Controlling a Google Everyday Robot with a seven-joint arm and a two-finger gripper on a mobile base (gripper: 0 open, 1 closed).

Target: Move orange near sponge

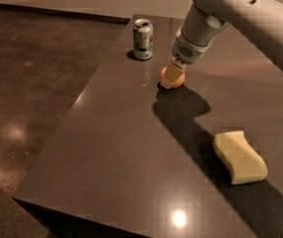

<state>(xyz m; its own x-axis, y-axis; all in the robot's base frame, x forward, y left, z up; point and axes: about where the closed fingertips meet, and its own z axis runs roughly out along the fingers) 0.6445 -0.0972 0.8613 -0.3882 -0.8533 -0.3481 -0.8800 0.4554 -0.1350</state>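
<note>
In the camera view, the robot arm [240, 11] reaches down from the upper right toward the middle of the dark table [116, 152]. The end effector [173, 77] is right at the orange [178, 80], and its pale tip covers the fruit's near-left side. The orange sits low at the table surface, just right of a drink can [143, 38] that stands upright near the far left edge. Whether the end effector grips the fruit or only brackets it cannot be told from here.

The sponge [239, 156] lies flat near the right side, well apart from the orange and closer to the camera. The arm's shadow falls between the two.

The step in hand looks like securing the orange before carrying it. A round, smooth fruit can squirt out of an off-centre pinch, so the grip should sit across its widest part and close firmly but gently. The lift need only clear the table. The carry then runs toward the camera and to the right, away from the can. A good set-down puts the orange just beside the sponge without nudging it, and releases low so the fruit does not roll.
</note>
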